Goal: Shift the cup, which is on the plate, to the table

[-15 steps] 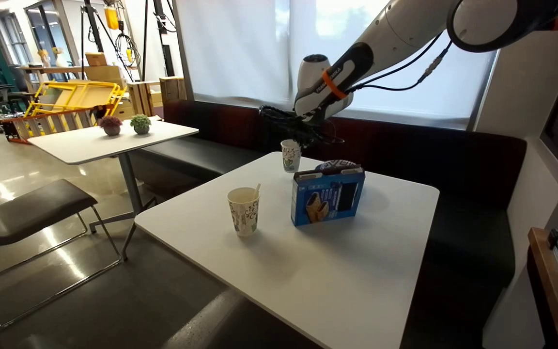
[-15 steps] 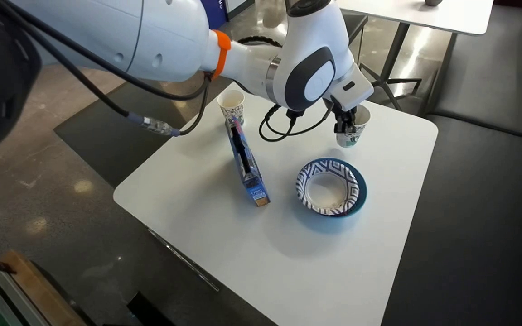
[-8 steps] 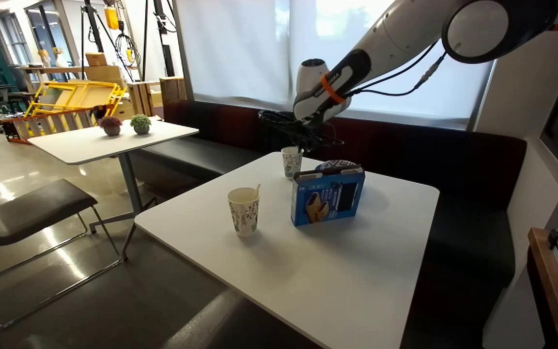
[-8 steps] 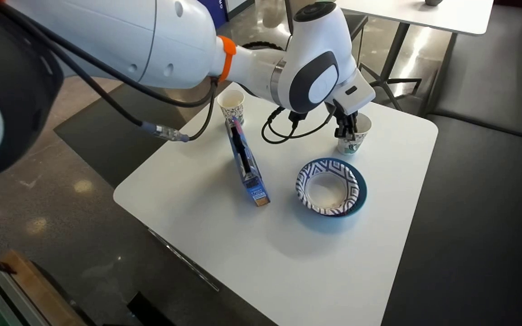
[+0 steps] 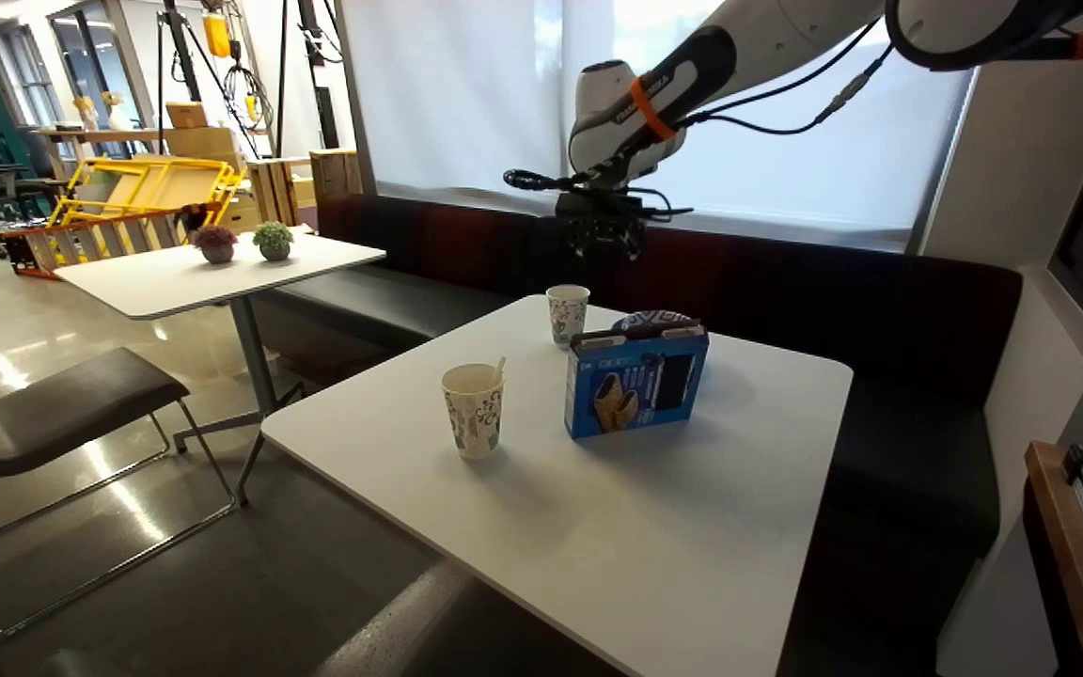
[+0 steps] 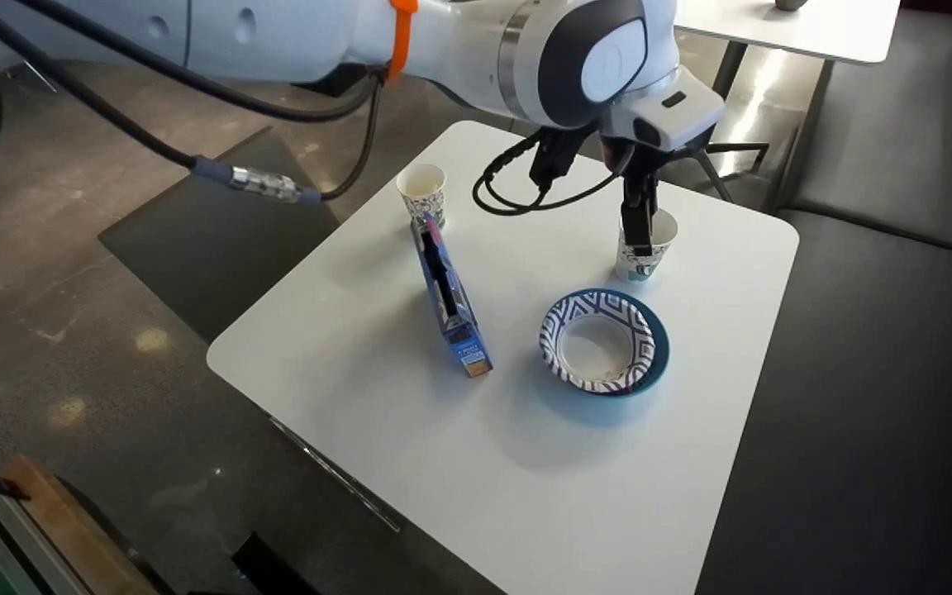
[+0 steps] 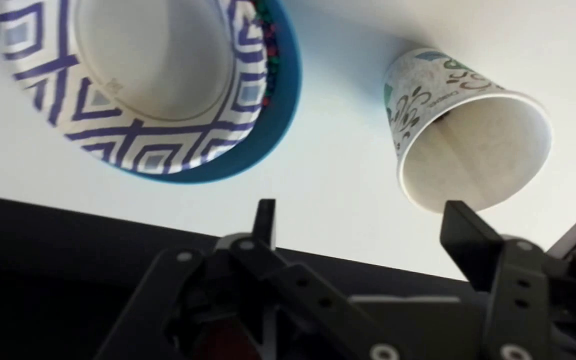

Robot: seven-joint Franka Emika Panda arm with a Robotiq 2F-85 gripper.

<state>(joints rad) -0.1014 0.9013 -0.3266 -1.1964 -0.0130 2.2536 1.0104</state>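
Observation:
A whitish paper cup (image 7: 478, 145) with a printed leafy pattern stands upright on the white table (image 5: 673, 527). In an exterior view the cup (image 6: 664, 231) is beside the blue plate (image 6: 659, 355), apart from it. On that plate sits a purple-patterned paper bowl (image 7: 153, 150). My gripper (image 7: 360, 202) hangs above the table with its fingers spread and nothing between them. In an exterior view the gripper (image 5: 607, 254) is higher than the cup (image 5: 568, 315), with a gap between them. Another view has a finger hiding part of the cup.
A blue box (image 5: 635, 381) stands upright between the plate and a second, cream patterned cup (image 5: 474, 414) with a stick in it. A dark bench (image 6: 881, 372) runs along the table's side. Another table (image 5: 222, 273) with two small plants stands farther off.
The gripper first lowered the cup onto the table. It has since opened, let go and risen above the cup, which stays standing there.

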